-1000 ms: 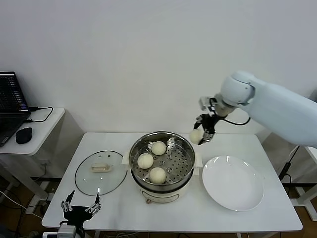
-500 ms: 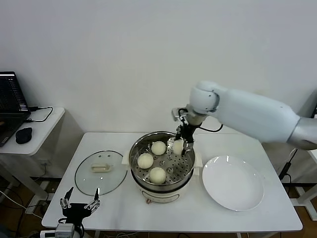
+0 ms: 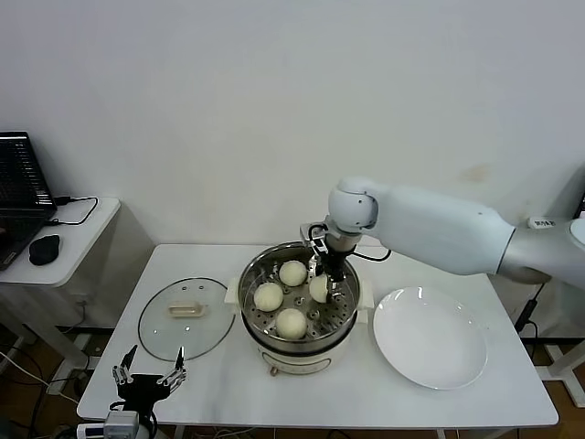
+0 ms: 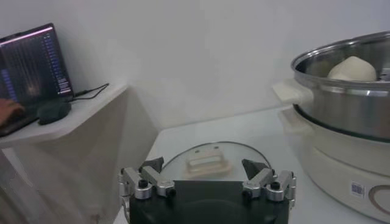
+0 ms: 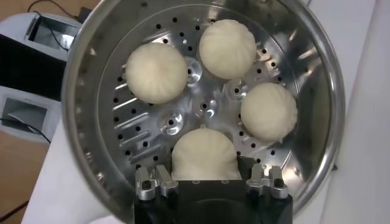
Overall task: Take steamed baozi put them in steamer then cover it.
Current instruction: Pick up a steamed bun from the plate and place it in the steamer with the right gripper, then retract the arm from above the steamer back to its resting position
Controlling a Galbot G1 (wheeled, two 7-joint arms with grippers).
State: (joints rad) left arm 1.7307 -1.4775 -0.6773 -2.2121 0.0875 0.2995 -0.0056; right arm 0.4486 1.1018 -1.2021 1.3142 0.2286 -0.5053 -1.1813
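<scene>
Round shiny stainless-steel steamer [image 3: 260,274] with perforated tray and cream-white base, centre of the white rectangular table [image 3: 366,384]. Contents: three smooth, round, cream-white steamed baozi resting on the tray, one toward the back [image 3: 292,273], one toward the robot's left [image 3: 268,295], one toward the front [image 3: 292,323]. A fourth cream-white baozi [image 3: 319,288] is gripped between the fingers of the right gripper [image 3: 325,285], low over the tray on the steamer's right side; whether it touches the tray cannot be told. From the right wrist view, this held bun [image 5: 204,155] sits between the two metal fingers, which stand wide apart around its sides, with the other three buns spread over the perforated tray [image 5: 183,119] beyond it. Round clear glass cover [image 3: 186,317] with metal rim and cream rectangular handle, lying flat on the table just beside the steamer on the robot's left. Flat round white plate [image 3: 430,337], on the table to the steamer's right. Left gripper [image 3: 146,382], fingers spread wide, holding nothing, parked at the table's near left edge in front of the cover. Side table [image 3: 55,242] at far left with laptop [image 3: 20,187] and dark mouse [image 3: 43,249].
</scene>
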